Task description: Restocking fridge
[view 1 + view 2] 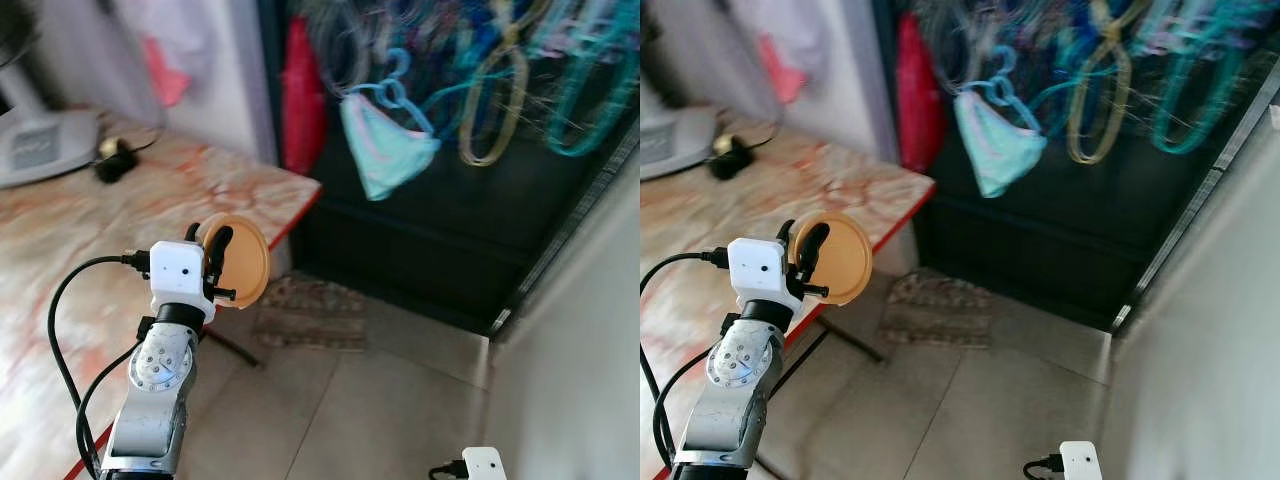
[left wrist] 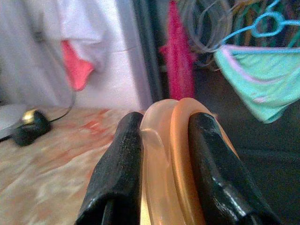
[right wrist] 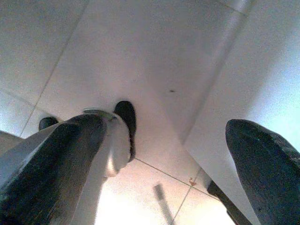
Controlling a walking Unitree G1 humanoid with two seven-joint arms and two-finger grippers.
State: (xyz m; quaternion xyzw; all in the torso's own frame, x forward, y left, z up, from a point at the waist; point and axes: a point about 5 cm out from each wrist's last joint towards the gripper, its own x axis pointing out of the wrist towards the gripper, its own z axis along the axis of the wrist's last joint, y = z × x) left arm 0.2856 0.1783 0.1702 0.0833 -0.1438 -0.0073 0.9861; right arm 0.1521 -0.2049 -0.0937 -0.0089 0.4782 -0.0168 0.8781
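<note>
An orange round lid point(image 1: 243, 259) is pinched on edge between the two black fingers point(image 2: 119, 173) of the left gripper point(image 1: 214, 262), raised up just past the corner of the marble-look table point(image 1: 120, 215). The right gripper point(image 3: 164, 154) is hung low over the tiled floor point(image 1: 380, 400), fingers spread wide with nothing between them. A turquoise cloth on a blue hanger point(image 1: 385, 140) is seen against the dark doorway, with a red bag point(image 1: 300, 95) beside it.
</note>
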